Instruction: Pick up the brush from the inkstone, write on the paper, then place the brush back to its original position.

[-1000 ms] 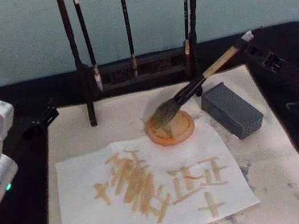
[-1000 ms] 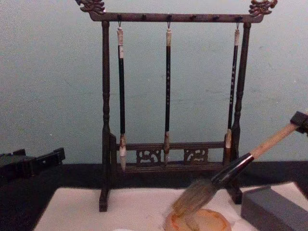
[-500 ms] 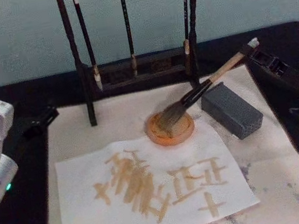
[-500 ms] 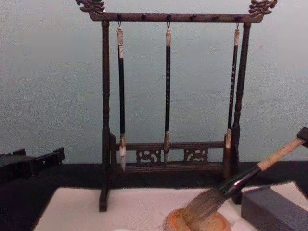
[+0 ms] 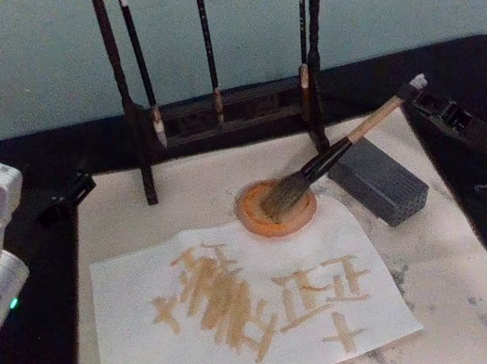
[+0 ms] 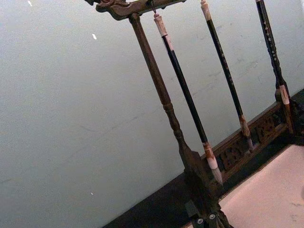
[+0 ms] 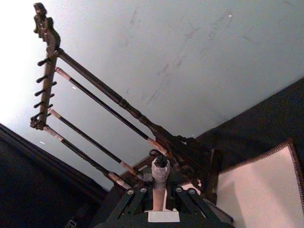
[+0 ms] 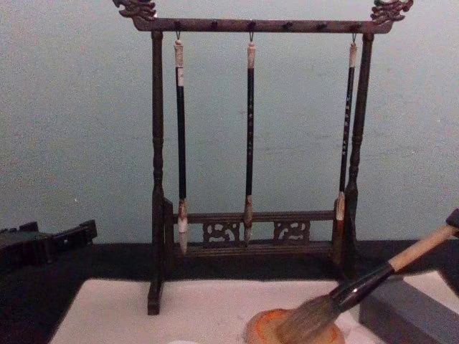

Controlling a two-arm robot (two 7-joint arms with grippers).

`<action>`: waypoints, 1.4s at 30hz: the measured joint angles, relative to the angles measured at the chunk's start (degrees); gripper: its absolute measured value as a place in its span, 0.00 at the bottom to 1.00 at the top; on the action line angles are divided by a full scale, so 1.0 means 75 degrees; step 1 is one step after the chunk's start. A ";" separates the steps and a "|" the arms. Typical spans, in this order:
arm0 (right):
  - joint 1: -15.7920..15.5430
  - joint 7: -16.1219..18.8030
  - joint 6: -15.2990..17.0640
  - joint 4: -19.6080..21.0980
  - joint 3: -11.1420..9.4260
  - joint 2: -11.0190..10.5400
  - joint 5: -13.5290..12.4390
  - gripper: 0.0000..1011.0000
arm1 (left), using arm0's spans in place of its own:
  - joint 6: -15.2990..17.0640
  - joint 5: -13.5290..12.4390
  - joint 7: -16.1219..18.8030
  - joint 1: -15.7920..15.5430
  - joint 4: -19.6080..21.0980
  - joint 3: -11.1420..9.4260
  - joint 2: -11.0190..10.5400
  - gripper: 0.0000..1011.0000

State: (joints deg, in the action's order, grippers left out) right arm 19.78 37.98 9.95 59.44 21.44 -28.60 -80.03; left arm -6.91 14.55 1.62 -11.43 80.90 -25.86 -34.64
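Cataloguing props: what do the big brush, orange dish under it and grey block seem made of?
The brush: pale matte handle, likely wood or bamboo; glossy black collar; grey-brown hair tuft. The dish: smooth orange, perhaps ceramic or plastic. The block: matte grey, dotted end, probably plastic.

In the right wrist view the right gripper [image 7: 160,191], clamped on the brush [image 7: 160,172], hides all of it beyond the pale end; in the chest view the handle meets the dark tip of that pincer at the right edge; the inkstone [image 8: 259,328], at the bristle end away from it, is cut along its lower rim.
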 joint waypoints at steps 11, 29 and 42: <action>0.0032 -0.0025 0.0070 -0.0186 0.0008 0.0042 -0.0043 0.17 | 0.0000 0.0000 0.0000 0.0000 0.0000 0.0000 0.0000 0.99; 0.0264 -0.0099 0.0251 -0.0718 0.0012 0.0178 -0.0022 0.17 | 0.0000 0.0000 0.0000 0.0000 0.0000 0.0000 0.0000 0.99; 0.0286 -0.0336 0.0374 -0.0703 -0.0002 0.0171 0.0063 0.17 | 0.0000 0.0000 0.0000 0.0000 -0.0001 0.0000 0.0000 0.99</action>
State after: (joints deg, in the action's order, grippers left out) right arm 21.93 35.46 12.75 54.16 21.43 -27.32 -79.55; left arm -6.91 14.55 1.62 -11.43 80.90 -25.86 -34.65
